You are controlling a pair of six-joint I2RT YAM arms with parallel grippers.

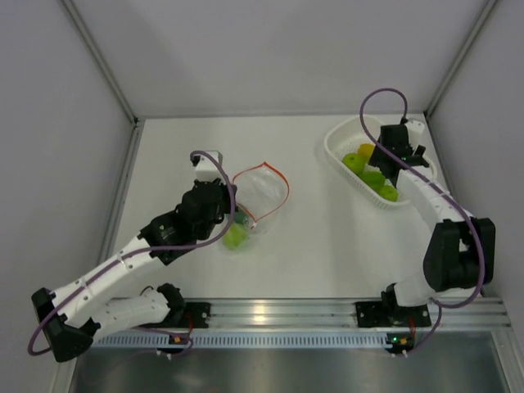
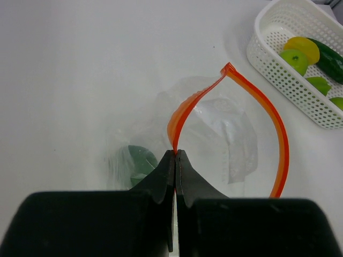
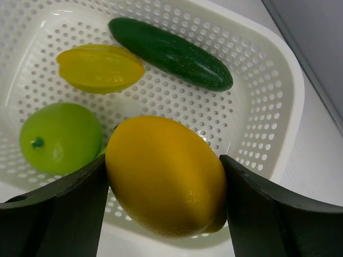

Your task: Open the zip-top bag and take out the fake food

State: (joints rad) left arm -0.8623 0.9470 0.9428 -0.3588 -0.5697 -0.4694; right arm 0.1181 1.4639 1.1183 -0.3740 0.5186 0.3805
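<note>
The bag [image 1: 262,192] lies on the table [image 1: 327,254] a little left of the middle of the top view. It is small, clear and wrinkled, and its orange strip [image 2: 278,139] is pulled apart into a wide loop, so the mouth stands open. One green fruit [image 2: 140,160] is seen through the plastic at the lower left of the left wrist view, at the closed end of the bag. The left gripper [image 2: 175,153] is clamped tight on one side of the strip, at the bottom middle of that view, with its jaws pressed together on the orange edge. In the upper right of the top view stands a white basket [image 1: 332,147] with many holes, well apart from the bag. The right gripper [image 3: 163,160] hangs over it and grasps a yellow lemon [image 3: 161,182] between its two fingers, above the basket floor. Behind the lemon lie a dark cucumber [image 3: 171,53] at the top, a yellow ribbed fruit [image 3: 99,68] at the upper left, and a green round fruit [image 3: 60,136] at the left. The lemon hides part of the basket floor.
</note>
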